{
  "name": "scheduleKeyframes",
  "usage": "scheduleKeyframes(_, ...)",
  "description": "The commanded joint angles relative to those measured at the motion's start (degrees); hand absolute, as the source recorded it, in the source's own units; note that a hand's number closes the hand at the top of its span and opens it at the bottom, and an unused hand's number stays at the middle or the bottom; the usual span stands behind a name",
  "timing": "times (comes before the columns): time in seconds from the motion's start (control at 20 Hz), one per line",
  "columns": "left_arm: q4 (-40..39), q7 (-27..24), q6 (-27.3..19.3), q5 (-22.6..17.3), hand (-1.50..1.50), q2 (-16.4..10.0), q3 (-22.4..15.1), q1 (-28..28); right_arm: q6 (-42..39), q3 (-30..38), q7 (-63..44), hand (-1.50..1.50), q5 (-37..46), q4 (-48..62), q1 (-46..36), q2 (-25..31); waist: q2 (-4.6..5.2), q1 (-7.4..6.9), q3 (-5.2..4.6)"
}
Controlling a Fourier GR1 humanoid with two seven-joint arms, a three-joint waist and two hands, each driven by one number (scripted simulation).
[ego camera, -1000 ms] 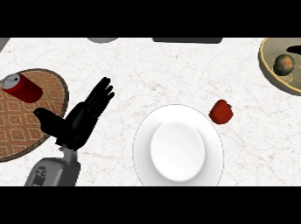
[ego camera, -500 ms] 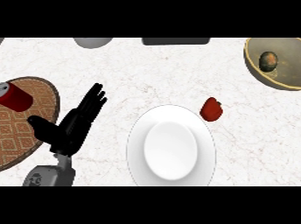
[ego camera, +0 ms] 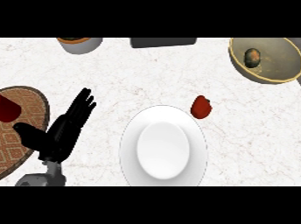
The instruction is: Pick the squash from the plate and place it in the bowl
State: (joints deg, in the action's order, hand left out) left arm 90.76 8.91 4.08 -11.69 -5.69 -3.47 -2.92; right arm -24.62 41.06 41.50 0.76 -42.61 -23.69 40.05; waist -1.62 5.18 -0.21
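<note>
White plate [ego camera: 162, 146], centre: no squash on it. Dark green squash [ego camera: 252, 56]: lies inside tan bowl [ego camera: 281, 63] at far right corner, well apart from plate. Red item [ego camera: 201, 106]: on counter [ego camera: 114, 74], just beside plate's upper-right rim; no part of the task. Black left hand [ego camera: 59, 135]: lower left, over edge of mat [ego camera: 5, 151], fingers straight and close together, holding nothing. Can [ego camera: 1, 107]: on mat. No right hand in view. Step: placement looks done. Next move: probably none, beyond hands staying away from bowl.
</note>
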Motion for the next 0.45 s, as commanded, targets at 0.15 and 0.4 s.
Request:
scheduleKeyframes(0.15,-0.37,-0.70,-0.72,-0.28,0.00,-0.41,1.82,0.66,-12.68,2.52,7.94,1.50,-5.62,-11.73,23.36,-3.77,-0.12,3.29,-0.05)
scheduleKeyframes(0.4,1.68,-0.14,-0.81,-0.38,0.00,-0.02,1.16,1.05,-13.96,-2.20,12.00,1.50,-4.27,-22.44,39.52,-11.40,0.21,2.15,0.00)
